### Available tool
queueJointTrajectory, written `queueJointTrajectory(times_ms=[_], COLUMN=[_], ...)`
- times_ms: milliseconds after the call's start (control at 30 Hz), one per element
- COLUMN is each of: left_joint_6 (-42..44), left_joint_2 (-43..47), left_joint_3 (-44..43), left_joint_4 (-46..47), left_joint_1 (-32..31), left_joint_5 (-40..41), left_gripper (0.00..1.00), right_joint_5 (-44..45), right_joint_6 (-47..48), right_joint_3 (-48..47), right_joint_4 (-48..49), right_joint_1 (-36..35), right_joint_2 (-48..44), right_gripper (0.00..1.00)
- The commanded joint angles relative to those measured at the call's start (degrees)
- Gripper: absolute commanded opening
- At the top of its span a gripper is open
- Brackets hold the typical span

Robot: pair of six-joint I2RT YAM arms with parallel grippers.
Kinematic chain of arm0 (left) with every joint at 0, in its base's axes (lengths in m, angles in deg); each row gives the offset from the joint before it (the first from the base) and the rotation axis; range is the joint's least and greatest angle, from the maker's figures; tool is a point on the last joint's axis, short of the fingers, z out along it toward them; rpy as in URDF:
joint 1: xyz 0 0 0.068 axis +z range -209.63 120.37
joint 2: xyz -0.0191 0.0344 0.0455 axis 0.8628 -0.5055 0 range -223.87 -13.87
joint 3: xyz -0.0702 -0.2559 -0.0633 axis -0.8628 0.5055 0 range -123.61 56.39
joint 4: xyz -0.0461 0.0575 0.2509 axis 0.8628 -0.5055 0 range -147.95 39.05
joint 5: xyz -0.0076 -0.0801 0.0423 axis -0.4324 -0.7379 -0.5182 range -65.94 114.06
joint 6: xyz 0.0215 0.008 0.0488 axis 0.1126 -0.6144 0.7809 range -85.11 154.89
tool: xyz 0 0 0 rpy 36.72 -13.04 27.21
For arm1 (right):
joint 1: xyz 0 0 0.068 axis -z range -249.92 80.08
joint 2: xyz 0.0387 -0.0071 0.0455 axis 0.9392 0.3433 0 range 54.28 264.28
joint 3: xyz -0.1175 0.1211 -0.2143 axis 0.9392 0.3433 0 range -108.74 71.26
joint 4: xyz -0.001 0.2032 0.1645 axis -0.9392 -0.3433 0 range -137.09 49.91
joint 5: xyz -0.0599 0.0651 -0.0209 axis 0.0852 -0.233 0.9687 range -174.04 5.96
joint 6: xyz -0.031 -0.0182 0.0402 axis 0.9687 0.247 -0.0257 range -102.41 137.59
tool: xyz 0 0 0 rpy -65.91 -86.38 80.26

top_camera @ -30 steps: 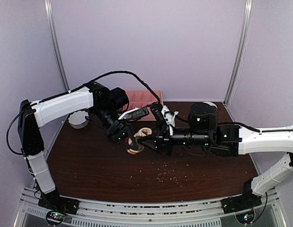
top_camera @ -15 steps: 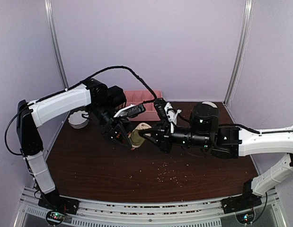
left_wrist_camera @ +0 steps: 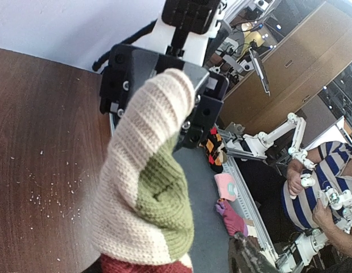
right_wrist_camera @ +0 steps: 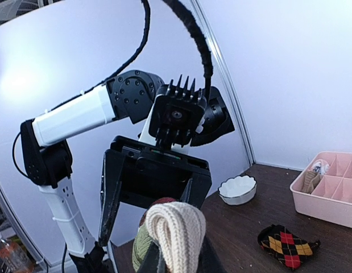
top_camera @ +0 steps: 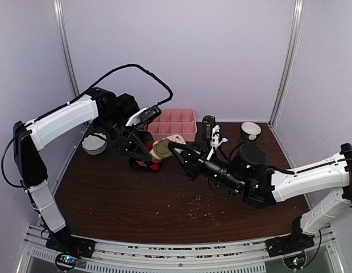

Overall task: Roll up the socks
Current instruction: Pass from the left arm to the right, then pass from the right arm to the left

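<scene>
Our right jaws have closed on the cream end of the cream-and-olive sock roll (top_camera: 162,148), while our left jaws have sprung wide and now only straddle it. A second ago the roll sat low over the bench (top_camera: 107,199) in the left grip; now we carry it in the air, near the pink tray (top_camera: 187,134). We judge the handover made, with setting it down still ahead.

Left fingers (right_wrist_camera: 110,196) spread; right fingers (top_camera: 180,152) (facing them) pinched.
</scene>
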Motion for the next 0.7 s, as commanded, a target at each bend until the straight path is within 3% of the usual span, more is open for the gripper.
queueJointTrajectory(times_ms=[0, 233, 333, 400, 500, 667], left_joint_6=[-1.98, -21.75, -23.86, -25.62, -31.69, -33.11], left_joint_2=[3.29, 6.98, 7.24, 8.19, 9.86, 9.77], left_joint_3=[-0.14, 6.45, 6.86, 7.92, 10.5, 11.35], left_joint_4=[1.22, 20.9, 21.96, 23.23, 29.71, 31.21], left_joint_1=[1.64, 6.06, 7.31, 7.64, 7.79, 8.04], left_joint_5=[-6.59, -8.98, -9.19, -8.74, -8.29, -6.22], left_gripper=[0.57, 0.56, 0.6, 0.7, 0.71, 0.72], right_joint_5=[3.72, 6.71, 6.5, 6.07, 5.28, 2.69], right_joint_6=[-5.36, -9.79, -11.46, -12.23, -13.76, -16.21], right_joint_3=[1.1, -0.09, -2.84, -4.57, -6.45, -8.84], right_joint_4=[15.15, 29.29, 32.34, 33.36, 35.33, 37.25], right_joint_1=[-0.64, -1.63, -1.64, -1.57, -1.62, -1.4], right_joint_2=[4.55, 11.88, 15.34, 16.99, 19.22, 21.35], right_gripper=[0.0, 0.0, 0.0, 0.0, 0.0, 0.0])
